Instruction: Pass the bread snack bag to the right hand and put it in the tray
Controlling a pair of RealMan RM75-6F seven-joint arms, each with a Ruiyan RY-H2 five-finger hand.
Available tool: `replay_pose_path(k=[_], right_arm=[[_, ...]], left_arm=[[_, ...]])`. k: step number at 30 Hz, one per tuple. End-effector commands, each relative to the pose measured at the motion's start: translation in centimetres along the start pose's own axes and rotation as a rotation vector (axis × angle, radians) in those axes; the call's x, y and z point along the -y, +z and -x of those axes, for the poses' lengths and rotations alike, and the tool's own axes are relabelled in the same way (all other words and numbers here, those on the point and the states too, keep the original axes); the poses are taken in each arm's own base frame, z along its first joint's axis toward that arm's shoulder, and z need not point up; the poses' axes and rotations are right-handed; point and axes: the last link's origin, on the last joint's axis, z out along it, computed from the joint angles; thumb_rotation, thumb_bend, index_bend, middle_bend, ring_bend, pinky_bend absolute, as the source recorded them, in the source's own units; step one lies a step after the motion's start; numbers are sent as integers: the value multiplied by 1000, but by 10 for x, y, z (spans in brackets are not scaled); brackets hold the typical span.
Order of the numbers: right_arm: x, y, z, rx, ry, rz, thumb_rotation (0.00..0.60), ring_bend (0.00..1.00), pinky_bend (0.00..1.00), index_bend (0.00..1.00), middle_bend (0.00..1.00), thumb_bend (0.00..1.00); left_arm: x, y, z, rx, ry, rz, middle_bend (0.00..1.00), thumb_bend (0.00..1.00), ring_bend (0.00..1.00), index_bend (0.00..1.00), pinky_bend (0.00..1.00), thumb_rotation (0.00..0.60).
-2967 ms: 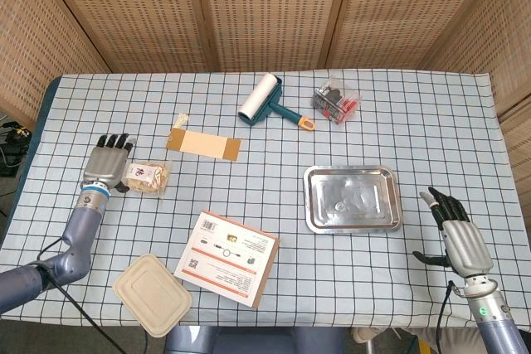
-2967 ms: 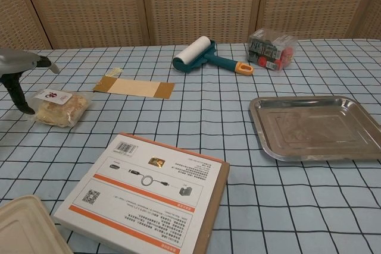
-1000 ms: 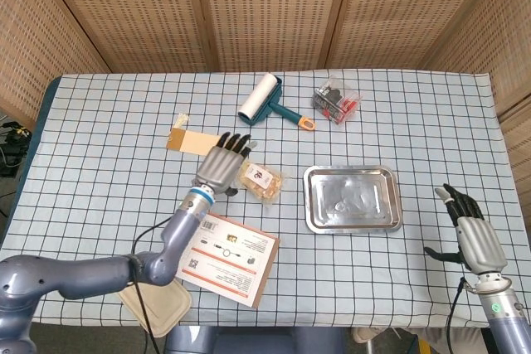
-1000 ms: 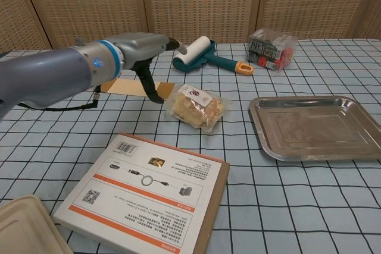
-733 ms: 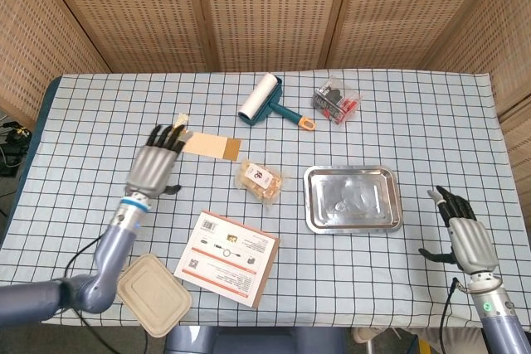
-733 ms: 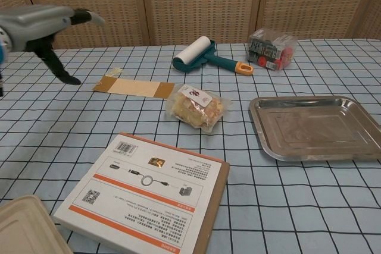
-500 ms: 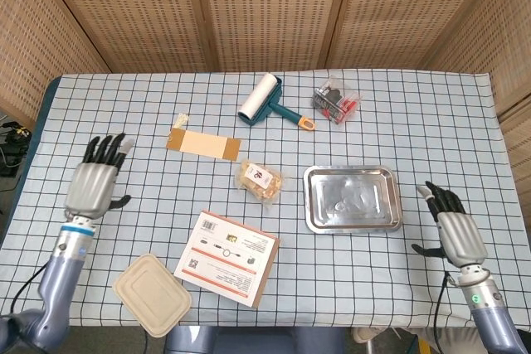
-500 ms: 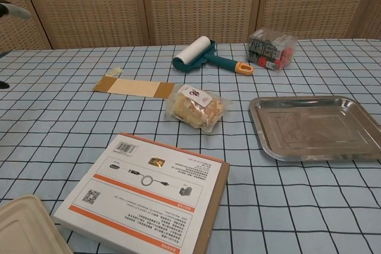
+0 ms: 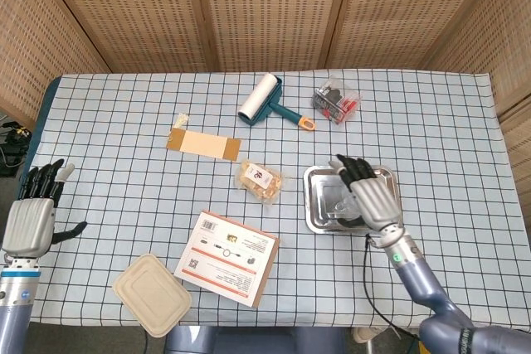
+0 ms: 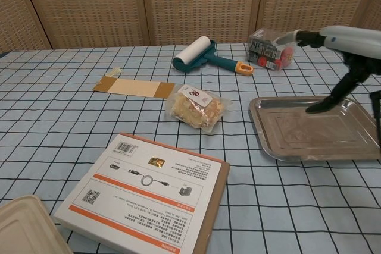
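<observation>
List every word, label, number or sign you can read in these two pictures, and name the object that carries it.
No text can be quoted for certain.
Flat box: barcode, QR code, product drawings and lines of print, all too small to read.
Bread snack bag: white label with a red mark, blurred.
Clear packet at the back: coloured print, unreadable.
Lint roller, tray, lidded container and cardboard strip: no text visible.

Far past the right hand we see a lint roller (image 9: 264, 102) & a clear pack of clips (image 9: 335, 100). Over to its left: a flat cardboard strip (image 9: 203, 144), a white box w/ orange stripes (image 9: 226, 258), a tan lunch box (image 9: 151, 294).
</observation>
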Motion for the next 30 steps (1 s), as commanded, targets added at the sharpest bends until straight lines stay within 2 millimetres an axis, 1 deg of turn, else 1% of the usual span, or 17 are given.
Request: replay_pose_path(k=[1,2,6,10,12,18,20,23,29,30], right_arm=[[47,35,20,64,20,-67,600,0,0,18,0,112],[55,43,25,74,20,-73,600,0,0,10,0,112],[74,65,36,101,25,-76,600,0,0,0,0,112],[87,84,46,118,26,-73,600,0,0,0,0,112],[93,99,52,129,28,-60,600,0,0,0,0,113],[91,116,64,156,17,-27,600,0,0,0,0,113],[87,124,76,186,30,-2,600,0,0,0,0,113],[85,130,85,204,46,7,600,0,0,0,0,112],[92,138,99,221,46,-8,600,0,0,0,0,113],[93,139,100,216,41,-12,600,0,0,17,0,113]], left_arm=[[6,1,-2,2,-8,-7,0,111,0,0,0,600],[7,1,-2,5,-11,-8,0,111,0,0,0,600],[9,3,-2,12,-21,-6,0,111,0,0,0,600],[10,5,0,26,-28,-5,0,111,0,0,0,600],[10,7,2,41,-29,-7,0,111,0,0,0,600],[12,10,4,53,-32,-13,0,111,0,0,0,600],[13,12,4,58,-38,-18,0,111,0,0,0,600],[14,13,4,60,-41,-21,0,112,0,0,0,600],[15,14,4,64,-48,-22,0,112,0,0,0,600],[15,14,4,64,-49,-23,0,111,0,0,0,600]])
